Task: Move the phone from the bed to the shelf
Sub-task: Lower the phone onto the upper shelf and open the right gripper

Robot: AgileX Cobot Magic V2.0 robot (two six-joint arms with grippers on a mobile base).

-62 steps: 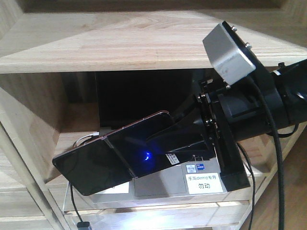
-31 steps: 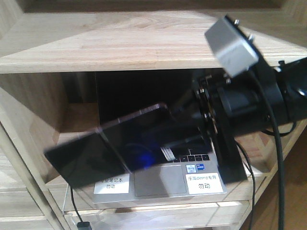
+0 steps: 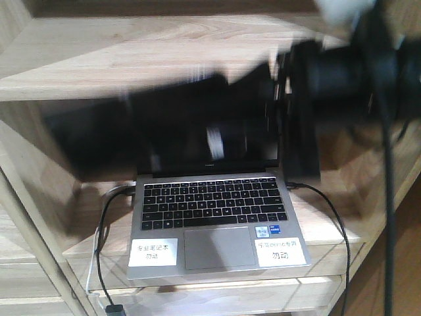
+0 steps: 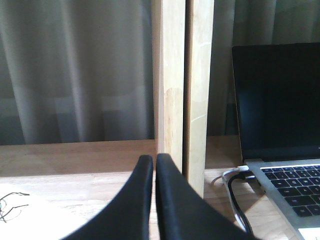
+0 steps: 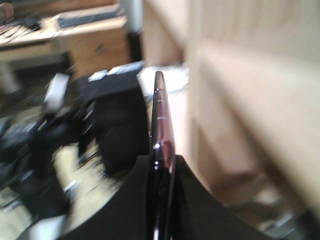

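Fingers of the right gripper (image 5: 160,161) are clamping the phone (image 5: 159,107) edge-on, its pinkish rim facing the wrist camera, close beside the pale wood of the shelf (image 3: 164,56). In the front view the phone is showing only as a dark blur just under that board, across the screen of an open silver laptop (image 3: 217,220) that is occupying the compartment below, with white labels (image 3: 152,251) and a cable (image 3: 100,227). The left gripper (image 4: 153,167) is hanging with fingers pressed together on nothing, facing two wooden uprights (image 4: 172,75).
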